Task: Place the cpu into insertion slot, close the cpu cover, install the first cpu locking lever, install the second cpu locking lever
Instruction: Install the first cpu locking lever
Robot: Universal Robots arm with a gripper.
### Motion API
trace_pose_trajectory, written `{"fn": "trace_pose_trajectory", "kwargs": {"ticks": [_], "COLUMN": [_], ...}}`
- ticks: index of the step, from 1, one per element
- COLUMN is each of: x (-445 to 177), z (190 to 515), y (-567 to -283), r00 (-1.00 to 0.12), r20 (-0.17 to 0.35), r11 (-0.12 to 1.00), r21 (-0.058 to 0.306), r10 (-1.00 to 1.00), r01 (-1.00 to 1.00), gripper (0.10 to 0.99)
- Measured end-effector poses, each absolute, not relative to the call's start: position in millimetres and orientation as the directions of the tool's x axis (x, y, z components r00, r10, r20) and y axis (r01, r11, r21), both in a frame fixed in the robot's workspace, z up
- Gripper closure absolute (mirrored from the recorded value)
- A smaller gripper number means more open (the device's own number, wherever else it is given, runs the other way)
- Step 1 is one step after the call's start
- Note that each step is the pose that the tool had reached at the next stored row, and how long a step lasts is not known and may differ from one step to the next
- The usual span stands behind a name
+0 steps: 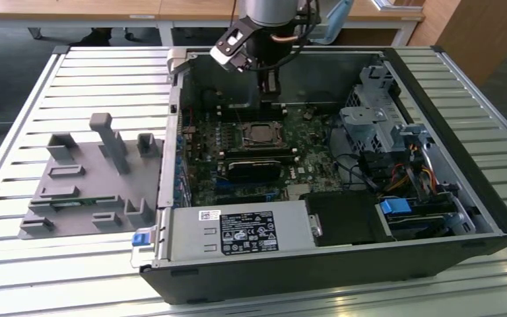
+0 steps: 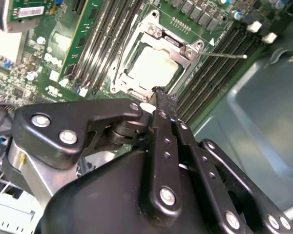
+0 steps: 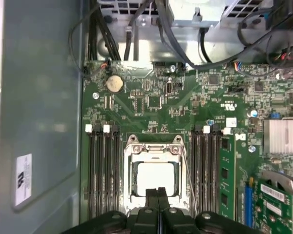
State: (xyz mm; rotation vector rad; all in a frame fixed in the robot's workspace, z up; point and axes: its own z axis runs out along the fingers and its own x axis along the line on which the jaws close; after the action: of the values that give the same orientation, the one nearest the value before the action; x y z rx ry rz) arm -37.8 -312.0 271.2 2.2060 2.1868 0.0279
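My jaws are clenched tight with nothing between them; in the first wrist view the two black fingertips (image 3: 151, 196) press flat against each other. They hang right at one edge of the cpu (image 3: 156, 176), the edge away from the hinges, and I cannot tell whether they touch it.

The cpu sits in the insertion slot (image 3: 127, 192), its silver-grey top facing up. The cpu cover (image 3: 153, 150) lies down flat over it, so the chip's top shows through the cover's square window.

In the second wrist view a thin wire locking lever (image 2: 227, 55) juts out sideways from a corner of the socket, across the long black memory slots (image 2: 212, 73) toward the case wall.

The green motherboard (image 3: 151, 105) carries a round coin battery (image 3: 114, 83) well apart from the socket.

In the exterior view my arm (image 1: 267, 16) reaches down into the open computer case (image 1: 465, 218), which lies on a slatted desk (image 1: 103, 66). A grey fixture block (image 1: 77, 185) stands on the desk just beside the case, on the exterior view's left.
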Motion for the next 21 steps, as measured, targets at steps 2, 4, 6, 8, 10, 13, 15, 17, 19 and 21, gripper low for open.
{"fn": "trace_pose_trajectory", "kwargs": {"ticks": [2,4,6,8,10,13,15,17,19,21], "x": [-37.7,-37.8,-37.7,-37.8,-37.8,-37.7,-37.8,-37.8,-37.8,-37.8], "z": [271.2,271.2,271.1,271.0,271.0,270.9,270.8,270.8,270.8,270.8], "y": [-312.0,-312.0,-312.0,-312.0,-312.0,-312.0,-312.0,-312.0,-312.0,-312.0], "r00": [-0.013,-0.049,-0.085,-0.122,-0.158,-0.208,-0.236,-0.260,-0.285,-0.309], "r20": [-0.012,-0.012,-0.012,-0.012,-0.012,-0.012,-0.012,-0.012,-0.012,-0.012], "r11": [0.014,0.049,0.085,0.123,0.158,0.208,0.236,0.260,0.286,0.310], "r21": [0.038,0.038,0.038,0.038,0.038,0.038,0.038,0.038,0.038,0.038], "r10": [1.000,0.999,0.996,0.992,0.987,0.978,0.972,0.966,0.958,0.951], "r01": [0.999,0.998,0.996,0.992,0.987,0.977,0.971,0.965,0.958,0.950], "gripper": [0.965,0.965,0.965,0.965,0.965,0.965,0.965,0.965,0.965,0.965]}}
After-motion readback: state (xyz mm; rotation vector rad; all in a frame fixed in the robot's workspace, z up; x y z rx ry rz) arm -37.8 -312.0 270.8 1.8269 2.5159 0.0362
